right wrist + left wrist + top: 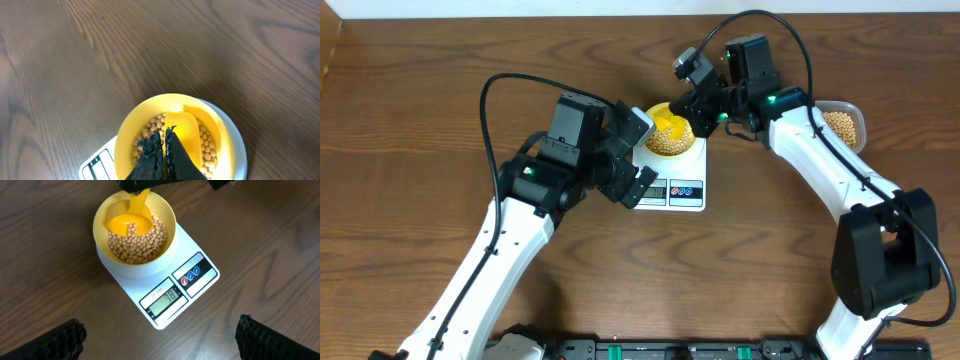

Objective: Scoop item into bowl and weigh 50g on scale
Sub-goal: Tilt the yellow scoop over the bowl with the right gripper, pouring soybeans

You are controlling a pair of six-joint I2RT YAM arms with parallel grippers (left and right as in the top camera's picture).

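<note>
Right gripper (164,136): black fingers pressed together, clamped on the handle of the bright yellow scoop (182,131).
Scoop: head lowered into the pale yellow bowl (171,236), resting among the soybeans (142,245) on the side of the bowl away from the scale's display.
Soybeans: fill the bowl partway, heaped around the scoop head.
Bowl: upright on the white digital kitchen scale (196,241), at the end away from the display.
Scale: flat on the wooden worktop (50,255); grey display (162,299) lit, digits not clearly legible; three round buttons (190,275) beside it.
Left gripper (160,325): jaws spread wide, holding nothing, hovering over the display end of the scale.
Clear plastic tub (845,125): more soybeans inside, on the worktop near the right arm, apart from the scale.
</note>
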